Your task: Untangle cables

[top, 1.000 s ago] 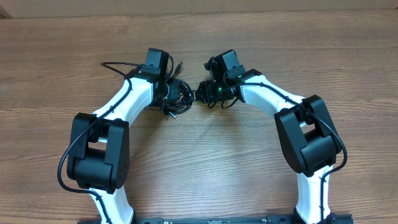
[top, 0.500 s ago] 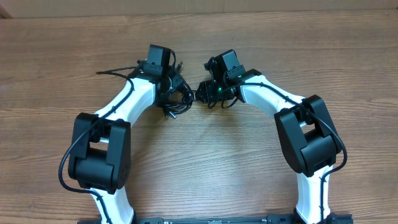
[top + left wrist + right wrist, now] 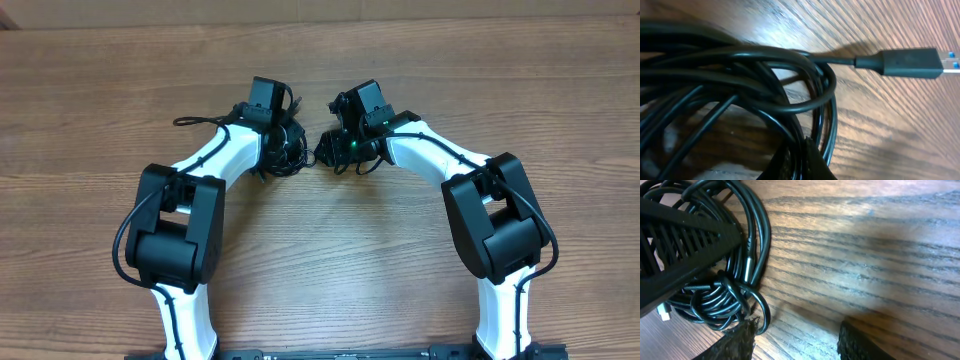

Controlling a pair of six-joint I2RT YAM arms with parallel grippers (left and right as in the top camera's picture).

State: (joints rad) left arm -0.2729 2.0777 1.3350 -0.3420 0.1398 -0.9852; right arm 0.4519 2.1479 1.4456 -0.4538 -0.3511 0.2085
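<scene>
cables (image 3: 288, 152): one tangled black bundle on the wooden table (image 3: 330, 260), mid-table between my two pincers. in the overhead view it has no clear long axis, being a compact knot.

left wrist view: the loops (image 3: 765, 85) curve across the frame. one usb plug (image 3: 905, 62) lies flat on the wood with its long axis along the frame width, its blue-lined metal tip toward the right edge and its cord running back into the coil.

left arm (image 3: 225, 155): elbow folded, forearm angled in toward the centre. left pincer (image 3: 283, 135) is down on the bundle and clenched (image 3: 800, 161). i cannot tell whether a strand is pinched.

right arm (image 3: 430, 150): mirrored fold. right pincer (image 3: 322, 152) is just beside the bundle, released, both fingers apart over bare wood (image 3: 800, 341) and holding nothing.

right wrist view only: stacked rings of cord (image 3: 722, 300), a silver-collared section (image 3: 747, 264), and my left pincer's ribbed finger (image 3: 680, 245) lying across the coil. the usb plug appears in the left wrist view.
</scene>
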